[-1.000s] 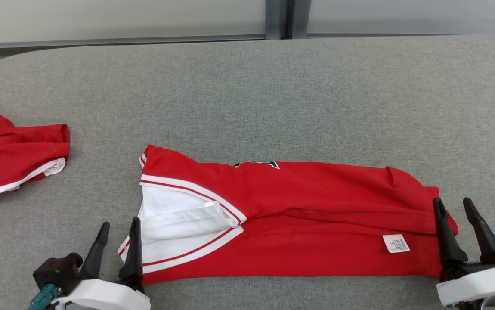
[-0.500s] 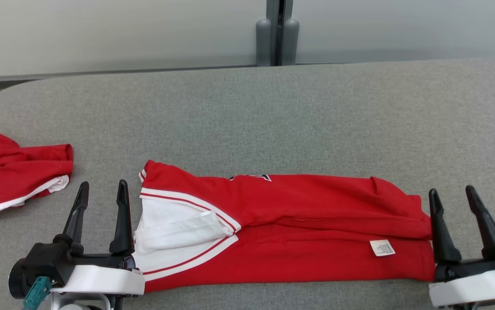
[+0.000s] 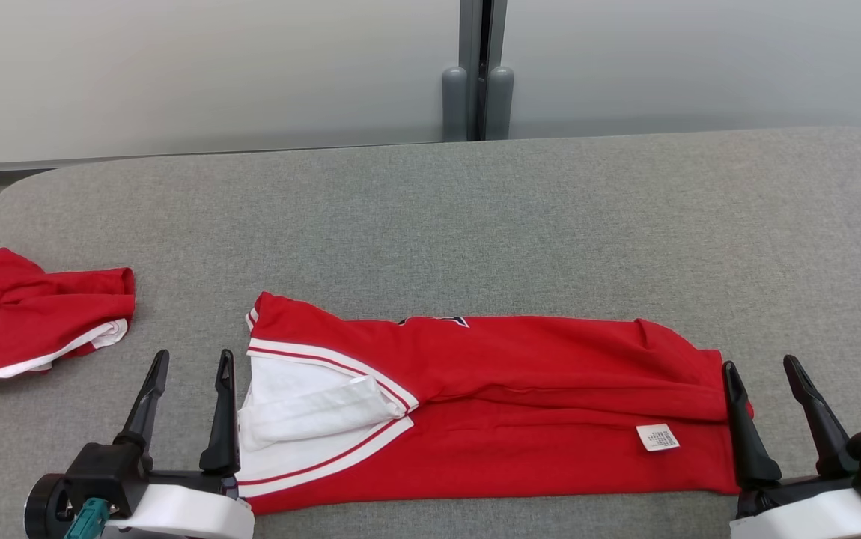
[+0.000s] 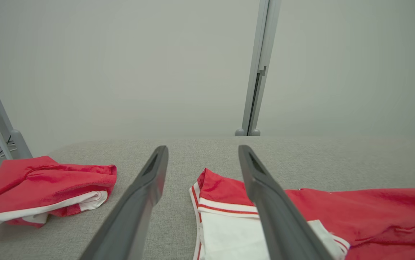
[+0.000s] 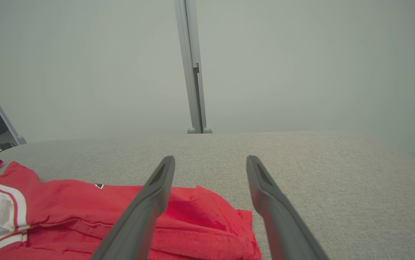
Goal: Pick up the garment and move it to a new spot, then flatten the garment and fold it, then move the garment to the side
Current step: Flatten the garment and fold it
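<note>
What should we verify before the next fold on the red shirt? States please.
1. Left claw open, nothing held: ok.
2. Right claw open, nothing held: ok.
3. Red shirt folded into a long band on the grey table: ok.
4. Top layer flat: not ok, there is a raised crease near the right end.
5. One claw at each end of the band: ok. Whether the right claw touches the hem: it does not.
6. Second red garment lies apart from the shirt, at the left: ok.
</note>
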Robot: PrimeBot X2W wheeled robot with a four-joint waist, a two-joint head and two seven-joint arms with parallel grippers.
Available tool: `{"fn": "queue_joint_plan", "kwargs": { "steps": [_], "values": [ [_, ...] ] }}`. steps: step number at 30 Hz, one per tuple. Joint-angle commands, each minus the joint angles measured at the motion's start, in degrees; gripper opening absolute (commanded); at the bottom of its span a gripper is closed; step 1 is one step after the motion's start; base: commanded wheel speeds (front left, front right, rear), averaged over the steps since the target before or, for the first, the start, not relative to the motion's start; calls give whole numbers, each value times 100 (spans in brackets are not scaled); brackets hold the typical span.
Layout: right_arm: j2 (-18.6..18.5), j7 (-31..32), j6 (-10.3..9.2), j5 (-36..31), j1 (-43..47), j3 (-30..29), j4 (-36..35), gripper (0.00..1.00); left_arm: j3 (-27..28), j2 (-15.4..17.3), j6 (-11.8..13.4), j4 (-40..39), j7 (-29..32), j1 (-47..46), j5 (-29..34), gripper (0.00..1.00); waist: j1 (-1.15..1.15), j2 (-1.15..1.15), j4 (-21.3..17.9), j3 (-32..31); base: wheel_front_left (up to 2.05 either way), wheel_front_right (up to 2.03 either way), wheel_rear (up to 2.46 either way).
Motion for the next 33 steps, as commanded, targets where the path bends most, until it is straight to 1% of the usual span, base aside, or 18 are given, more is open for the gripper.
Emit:
{"fn": "queue_joint_plan", "kwargs": {
  "steps": [1, 10, 13, 16, 21, 25, 31, 33],
  "values": [
    [-14, -3, -2, -20, 37, -1, -3, 100, 37, -2, -16, 22, -25, -35, 46, 100, 0, 0, 5, 2, 0, 0, 0],
    [-27, -40, -2, 8, -28, -69, 33, 100, 131, -95, -134, 35, -25, -139, 204, 100, 0, 0, 57, 42, 0, 0, 0],
    [-24, -35, -2, 28, -96, -240, 198, 100, 146, -148, -193, 22, -26, -194, 237, 100, 0, 0, 97, 118, 0, 0, 0],
    [-56, -51, -2, 121, -233, -408, 607, 100, 135, -208, -238, 8, -26, -286, 290, 100, 0, 0, 143, 241, 0, 0, 0],
    [-73, -105, -1, 261, -587, -551, 1579, 100, 125, -319, -339, 26, -26, -470, 351, 100, 0, 0, 252, 516, 0, 0, 0],
    [-42, -136, -1, 423, -789, -329, 2309, 100, 129, -389, -427, 80, -26, -605, 387, 100, 0, 0, 353, 666, 0, 0, 0],
    [162, 30, 13, 803, -802, 185, 3132, 100, 226, -474, -512, 128, -26, -689, 436, 100, 0, 0, 398, 764, 0, 0, 0],
    [222, 96, 17, 918, -804, 356, 3269, 31, 253, -500, -517, 136, -26, -687, 455, 100, 0, 0, 387, 774, 0, 0, 0]
  ]
}}
